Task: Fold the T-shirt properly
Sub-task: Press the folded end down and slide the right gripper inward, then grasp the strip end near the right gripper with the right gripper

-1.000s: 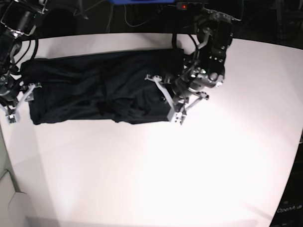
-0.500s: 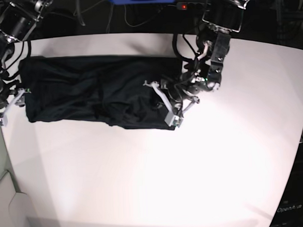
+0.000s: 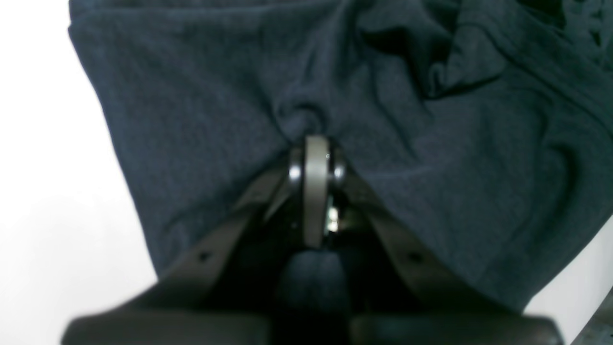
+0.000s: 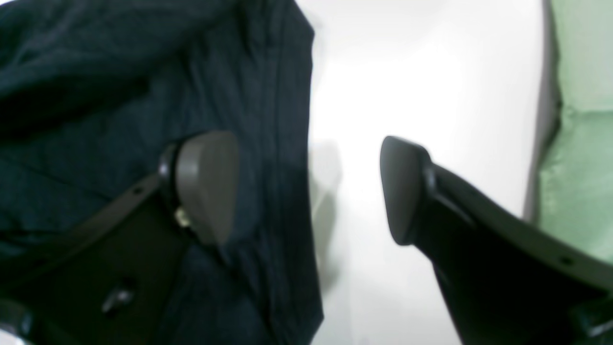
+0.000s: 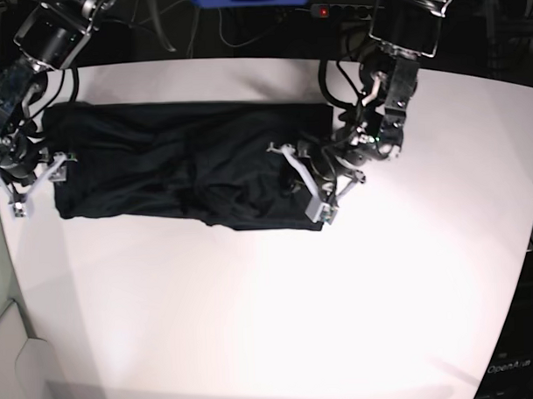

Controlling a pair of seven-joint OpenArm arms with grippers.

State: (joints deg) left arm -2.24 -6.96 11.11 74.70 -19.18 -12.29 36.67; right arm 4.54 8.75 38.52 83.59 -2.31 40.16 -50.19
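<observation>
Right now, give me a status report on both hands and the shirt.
Left hand shut, pinching T-shirt fabric. Right hand open, straddling the shirt's edge. Shirt lies as a long band on the table. Nothing blocking.

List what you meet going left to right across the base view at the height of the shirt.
right end effector, open at the shirt's left edge → T-shirt → left end effector, shut on the shirt's right end → bare white table.
</observation>
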